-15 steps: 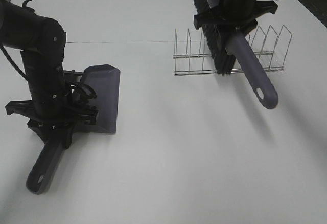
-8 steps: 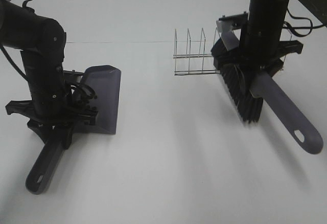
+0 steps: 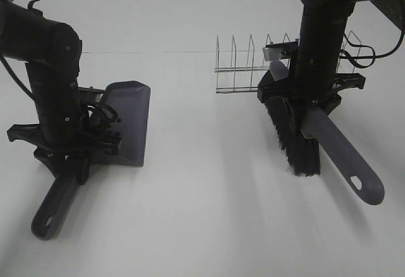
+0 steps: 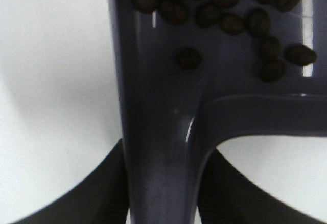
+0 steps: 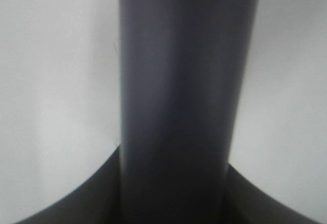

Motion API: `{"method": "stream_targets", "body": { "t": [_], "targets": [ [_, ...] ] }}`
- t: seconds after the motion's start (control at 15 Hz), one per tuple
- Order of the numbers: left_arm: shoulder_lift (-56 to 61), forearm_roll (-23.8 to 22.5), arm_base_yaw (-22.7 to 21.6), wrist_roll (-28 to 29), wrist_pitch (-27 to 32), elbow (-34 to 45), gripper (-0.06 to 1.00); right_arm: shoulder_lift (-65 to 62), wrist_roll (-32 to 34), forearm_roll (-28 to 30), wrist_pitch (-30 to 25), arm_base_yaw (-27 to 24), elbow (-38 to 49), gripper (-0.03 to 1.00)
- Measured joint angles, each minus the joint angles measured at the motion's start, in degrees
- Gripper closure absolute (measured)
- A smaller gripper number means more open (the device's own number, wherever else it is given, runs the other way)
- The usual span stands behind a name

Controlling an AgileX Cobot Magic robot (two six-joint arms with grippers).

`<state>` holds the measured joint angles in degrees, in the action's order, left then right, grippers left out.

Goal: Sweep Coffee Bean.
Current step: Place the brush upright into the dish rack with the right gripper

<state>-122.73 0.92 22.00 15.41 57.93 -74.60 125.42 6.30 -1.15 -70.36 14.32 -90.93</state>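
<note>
**Beans in the pan, brush held over bare table**

A plain white matte tabletop (image 3: 202,226) fills nearly the whole exterior view, crossed by one thin dark seam (image 3: 145,52) toward the far side; little of the room beyond it shows.

Two black arms stand over the tabletop. The left gripper (image 3: 66,153) is clamped on the handle of the grey-purple plastic dustpan (image 3: 130,119); in the left wrist view its dark fingers press both sides of that handle. The pan lies flat on the table, with its mouth away from the arm.

The right gripper (image 3: 310,97) is closed tight around the grey-purple long-handled brush (image 3: 338,153). The handle slopes toward the camera, and the black bristles (image 3: 296,144) hang down beside it. Whether they touch the surface cannot be told.

A thin wire divider rack (image 3: 240,68) stands just behind the brush, well apart from the dustpan.

The dark brown coffee beans (image 4: 232,23) lie loosely clustered inside the dustpan, near where the handle joins.
</note>
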Motion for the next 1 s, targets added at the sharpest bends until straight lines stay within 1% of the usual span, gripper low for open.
{"method": "stream_targets", "body": {
  "t": [0.33,0.47,0.67,0.8,1.0],
  "targets": [
    [0.0,0.0,0.0,-0.6,0.0,0.0,0.61,2.9,0.0,-0.4,-0.2,0.0,-5.3,0.70],
    [0.0,0.0,0.0,-0.6,0.0,0.0,0.61,4.6,0.0,-2.1,-0.2,0.0,-7.9,0.70],
    [0.0,0.0,0.0,-0.6,0.0,0.0,0.61,6.3,0.0,-2.1,-0.6,0.0,-10.2,0.70],
    [0.0,0.0,0.0,-0.6,0.0,0.0,0.61,8.4,0.0,-2.2,-0.8,0.0,-14.2,0.70],
    [0.0,0.0,0.0,-0.6,0.1,0.0,0.61,11.9,-0.3,-2.1,-1.0,0.0,-22.3,0.70]
  ]
}}
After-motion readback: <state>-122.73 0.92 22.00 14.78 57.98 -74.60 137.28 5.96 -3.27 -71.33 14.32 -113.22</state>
